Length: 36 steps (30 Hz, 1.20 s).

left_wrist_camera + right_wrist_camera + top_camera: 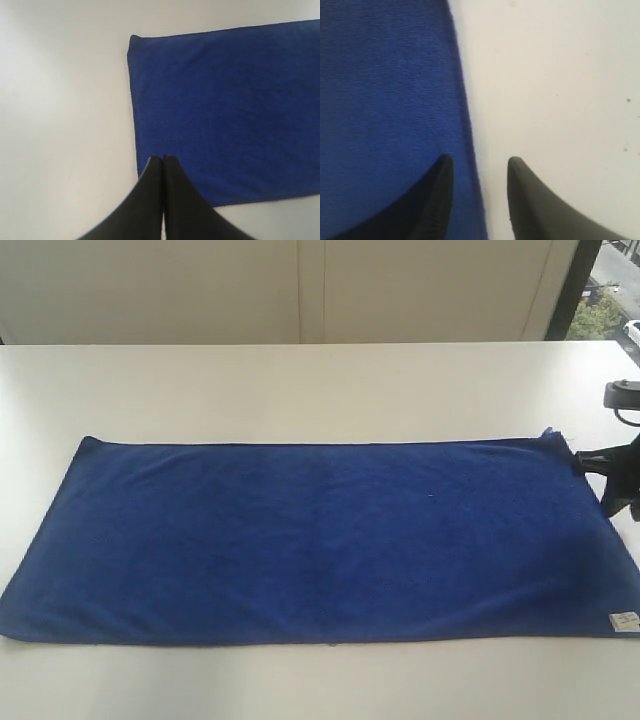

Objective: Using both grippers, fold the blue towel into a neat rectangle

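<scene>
The blue towel (320, 540) lies spread flat and long across the white table, with a small white tag (623, 621) at its near right corner. My right gripper (603, 480) hangs at the towel's right short edge, near the far corner. In the right wrist view it (480, 161) is open and holds nothing: one finger (440, 185) is over the towel (385, 100), the other over bare table. My left gripper (163, 158) is shut and empty, its tips above the towel's (225, 115) short edge. The left arm is out of the exterior view.
The white table (300, 380) reaches a pale wall at the back. A window (605, 290) shows at the far right. Bare table lies around the towel on all sides, narrowest at the front and right.
</scene>
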Available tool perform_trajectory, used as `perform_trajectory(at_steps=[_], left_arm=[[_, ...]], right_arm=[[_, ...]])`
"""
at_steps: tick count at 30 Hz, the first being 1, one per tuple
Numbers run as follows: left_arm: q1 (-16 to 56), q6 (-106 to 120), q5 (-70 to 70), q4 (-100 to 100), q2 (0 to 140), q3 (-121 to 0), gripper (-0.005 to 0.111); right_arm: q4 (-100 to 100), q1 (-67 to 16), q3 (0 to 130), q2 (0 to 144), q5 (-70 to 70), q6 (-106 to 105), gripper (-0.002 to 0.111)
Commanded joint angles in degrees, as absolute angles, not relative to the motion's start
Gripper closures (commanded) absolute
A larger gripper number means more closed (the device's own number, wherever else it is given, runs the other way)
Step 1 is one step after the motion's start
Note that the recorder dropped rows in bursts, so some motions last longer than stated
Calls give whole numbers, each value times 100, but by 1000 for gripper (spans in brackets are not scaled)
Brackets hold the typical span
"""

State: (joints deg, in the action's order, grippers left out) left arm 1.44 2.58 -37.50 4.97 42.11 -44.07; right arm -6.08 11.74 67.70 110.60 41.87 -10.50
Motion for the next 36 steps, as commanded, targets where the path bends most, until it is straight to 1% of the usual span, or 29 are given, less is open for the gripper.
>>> perform_trajectory(at_steps=[1,5,11,16,22,36], left_arm=[[132,284,-3771,508,4162,-4375,107],[132,284,-3771,508,4162,-4375,107],[132,284,-3771,508,4162,-4375,107],[132,284,-3771,508,4162,-4375,107],[132,284,-3771,508,4162,-4375,107],[132,284,-3771,508,4162,-4375,107]], right_arm=[[-1085,1204,6594,11059,3922,-1673,63],[-1073,1204,6332,11109,3524,-1673,63],[-1073,1204,6332,11153,3446,-1684,63],[-1083,1204,6332,11153,3512,-1695,64],[-1093,1204,6332,11153,3691,-1841,68],[-1204,1204,6321,11153,3881,-1932,68]])
